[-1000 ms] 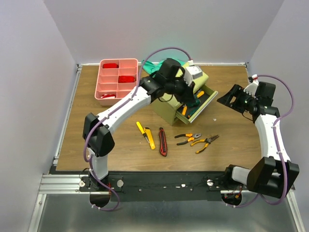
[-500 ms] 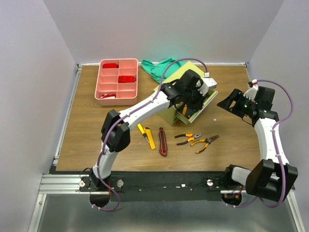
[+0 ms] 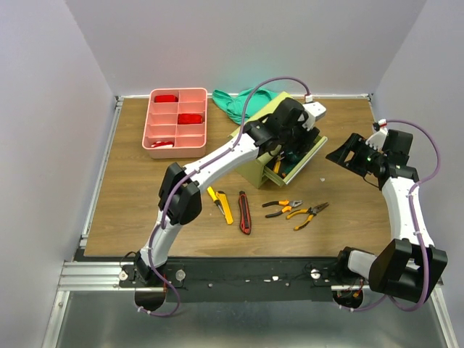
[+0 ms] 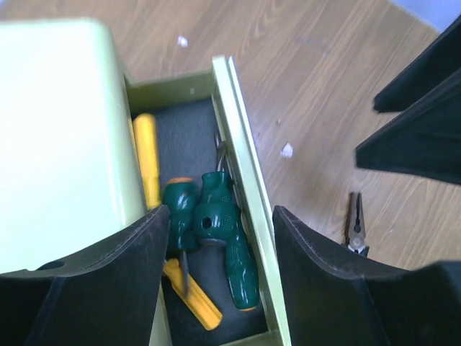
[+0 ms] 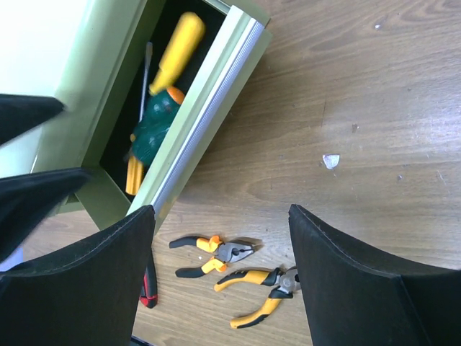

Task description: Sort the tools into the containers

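The olive-green chest stands mid-table with its drawer pulled out. My left gripper hovers over that drawer, open and holding nothing. Between its fingers in the left wrist view, two green-handled screwdrivers lie in the drawer beside yellow-handled ones. My right gripper hangs open to the right of the chest, above the bare table. Two pliers lie in front of the chest, with a red-black knife and a yellow knife. The pink tray sits back left.
A green cloth lies behind the chest at the table's back edge. Red items fill some compartments of the pink tray. A small yellow-and-black tool lies beside the yellow knife. White scraps dot the wood right of the drawer.
My left arm has moved lower over the open drawer, and its jaws have opened. The right arm has hardly moved.
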Available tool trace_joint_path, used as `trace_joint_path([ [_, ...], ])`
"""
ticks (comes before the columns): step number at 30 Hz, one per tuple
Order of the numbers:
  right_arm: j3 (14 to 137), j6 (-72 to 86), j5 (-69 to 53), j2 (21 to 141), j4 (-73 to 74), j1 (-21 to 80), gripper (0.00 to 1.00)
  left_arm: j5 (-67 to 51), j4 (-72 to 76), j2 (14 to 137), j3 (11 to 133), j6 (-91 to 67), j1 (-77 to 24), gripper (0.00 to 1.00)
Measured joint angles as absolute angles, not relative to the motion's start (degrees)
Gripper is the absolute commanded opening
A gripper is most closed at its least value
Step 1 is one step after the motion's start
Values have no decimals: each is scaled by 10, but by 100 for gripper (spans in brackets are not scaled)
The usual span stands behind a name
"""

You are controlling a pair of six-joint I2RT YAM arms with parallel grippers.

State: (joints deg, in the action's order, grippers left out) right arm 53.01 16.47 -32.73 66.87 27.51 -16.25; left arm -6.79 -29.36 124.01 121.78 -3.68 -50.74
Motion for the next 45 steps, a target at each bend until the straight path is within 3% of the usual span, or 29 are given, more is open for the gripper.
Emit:
trace_joint_path([
  [8, 530, 165, -328, 669, 275, -165, 82, -79, -283, 1176, 1227, 6, -500, 75],
  [12, 530, 165, -328, 669, 275, -166, 82, -26, -279, 1038, 1109, -8, -467, 74],
  [15, 530, 165, -328, 670, 274, -166, 82, 42, -276, 907, 951, -58, -397, 71],
  [18, 530, 166, -328, 675, 269, -166, 82, 108, -298, 856, 838, -123, -324, 67],
  [22, 530, 170, -328, 687, 268, -166, 82, 122, -324, 891, 720, -201, -261, 63],
  [26, 531, 171, -328, 690, 268, -166, 82, 53, -335, 942, 645, -241, -242, 62],
  [32, 532, 171, -328, 690, 268, -170, 82, -2, -319, 978, 664, -265, -244, 60],
  [37, 532, 171, -328, 685, 268, -175, 82, -26, -306, 1018, 696, -285, -244, 48],
  [45, 532, 171, -328, 681, 268, -186, 82, -25, -350, 1024, 683, -307, -251, 52],
])
